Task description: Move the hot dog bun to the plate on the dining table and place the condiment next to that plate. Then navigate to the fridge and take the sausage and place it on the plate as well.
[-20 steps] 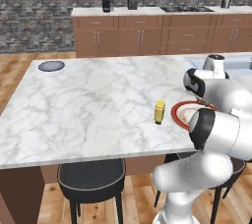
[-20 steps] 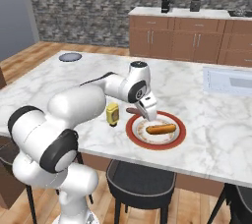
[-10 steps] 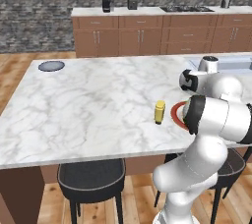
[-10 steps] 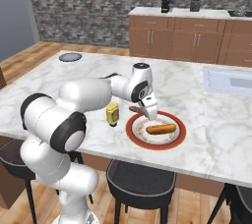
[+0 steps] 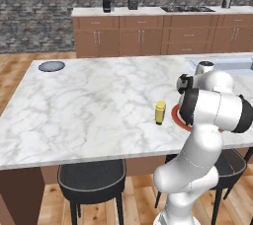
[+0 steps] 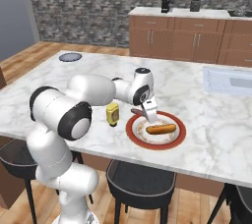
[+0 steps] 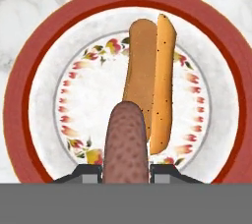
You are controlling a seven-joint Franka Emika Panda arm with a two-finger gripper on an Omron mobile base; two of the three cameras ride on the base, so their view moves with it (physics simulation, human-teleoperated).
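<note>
Now the pincer (image 6: 150,116) grips the sausage (image 7: 126,142) mid-frame over the plate (image 6: 134,126); elbow swung nearer, marble counter (image 5: 99,100) unchanged.

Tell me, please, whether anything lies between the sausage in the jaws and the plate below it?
The hot dog bun already lies in the plate's middle, just beyond the sausage; bare plate shows beside it, so nothing else visible blocks the drop.

Far wall beyond the tool: grey rough stone (image 5: 39,17), with brown wooden cabinets (image 5: 148,41) under a pale countertop (image 6: 172,13) carrying two dark appliances (image 5: 106,2). Floor is warm wood planks (image 5: 20,71). Black-cushioned stools (image 6: 140,181) stand below the near edge of the desk, just under the tool; light is even.
</note>
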